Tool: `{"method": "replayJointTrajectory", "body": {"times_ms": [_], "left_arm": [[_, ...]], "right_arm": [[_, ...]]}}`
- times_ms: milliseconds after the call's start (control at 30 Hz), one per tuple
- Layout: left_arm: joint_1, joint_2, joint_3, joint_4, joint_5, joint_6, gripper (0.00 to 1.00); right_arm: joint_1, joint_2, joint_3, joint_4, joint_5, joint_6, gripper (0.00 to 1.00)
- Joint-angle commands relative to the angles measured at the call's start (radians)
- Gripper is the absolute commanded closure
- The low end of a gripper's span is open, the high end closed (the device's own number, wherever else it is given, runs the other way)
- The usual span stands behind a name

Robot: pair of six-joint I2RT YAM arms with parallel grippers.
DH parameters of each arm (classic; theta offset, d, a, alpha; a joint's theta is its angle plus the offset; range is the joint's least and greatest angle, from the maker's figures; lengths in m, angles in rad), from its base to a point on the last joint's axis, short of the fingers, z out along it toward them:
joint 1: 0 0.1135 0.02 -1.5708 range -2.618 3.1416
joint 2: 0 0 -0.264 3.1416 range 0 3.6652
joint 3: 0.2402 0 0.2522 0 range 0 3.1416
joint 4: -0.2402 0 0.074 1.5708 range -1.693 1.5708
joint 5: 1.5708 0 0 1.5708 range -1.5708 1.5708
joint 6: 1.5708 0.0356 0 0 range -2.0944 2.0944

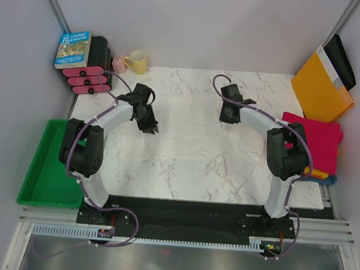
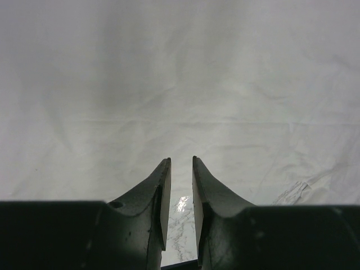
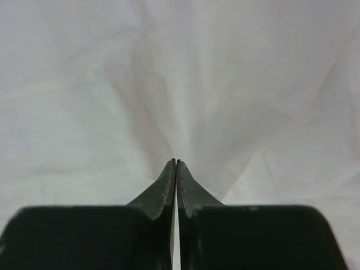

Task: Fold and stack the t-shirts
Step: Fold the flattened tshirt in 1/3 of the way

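- A large, thin white t-shirt (image 1: 185,151) is spread flat over the middle of the marbled tabletop (image 1: 264,85), whose veining can be seen through the cloth.
- The left gripper (image 1: 151,125) is held low over the left part of that shirt. In the left wrist view its jaws are seen parted by a narrow gap, with nothing caught between them. Flat, faintly creased cloth (image 2: 180,84) lies beyond the tips.
- The right gripper (image 1: 226,116) is placed at the far right part of the shirt. In the right wrist view its jaws are pressed together, and pleats of white cloth (image 3: 185,101) are drawn in towards the tips, so a pinch of the shirt is held there.
- A crimson folded t-shirt (image 1: 312,141) is laid at the right edge of the table, well apart from the white one. Orange (image 1: 316,173) and dark blue (image 1: 330,180) cloth is seen under its near edge.
- An orange-yellow envelope (image 1: 319,86) is propped in the far right corner.
- A green tray (image 1: 45,169) is set beside the table's left edge.
- A book (image 1: 73,48), a yellow mug (image 1: 135,61) and a pink cup (image 1: 119,64) are grouped at the far left corner.
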Motion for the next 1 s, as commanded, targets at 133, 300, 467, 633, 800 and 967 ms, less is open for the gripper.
{"method": "replayJointTrajectory", "body": {"times_ms": [133, 300, 467, 633, 800, 967], "left_arm": [[-0.013, -0.037, -0.010, 0.034, -0.008, 0.016, 0.72], [-0.016, -0.038, -0.033, 0.038, -0.007, 0.016, 0.72], [-0.017, -0.035, -0.052, 0.049, -0.007, 0.020, 0.72], [-0.020, -0.014, -0.054, 0.060, 0.007, 0.012, 0.72], [-0.032, -0.003, -0.054, 0.066, 0.012, 0.009, 0.72], [-0.045, 0.005, -0.057, 0.066, 0.013, 0.009, 0.72]], "right_arm": [[0.002, -0.015, 0.161, -0.020, 0.030, -0.027, 0.93], [0.001, 0.045, 0.160, -0.017, 0.000, -0.015, 0.95], [0.036, 0.057, 0.096, 0.017, -0.011, -0.005, 0.95], [0.050, 0.077, 0.068, 0.026, -0.036, -0.005, 0.96], [0.048, 0.052, 0.057, 0.024, -0.001, -0.025, 0.94], [0.037, 0.065, 0.089, -0.021, -0.043, -0.036, 0.84]]}}
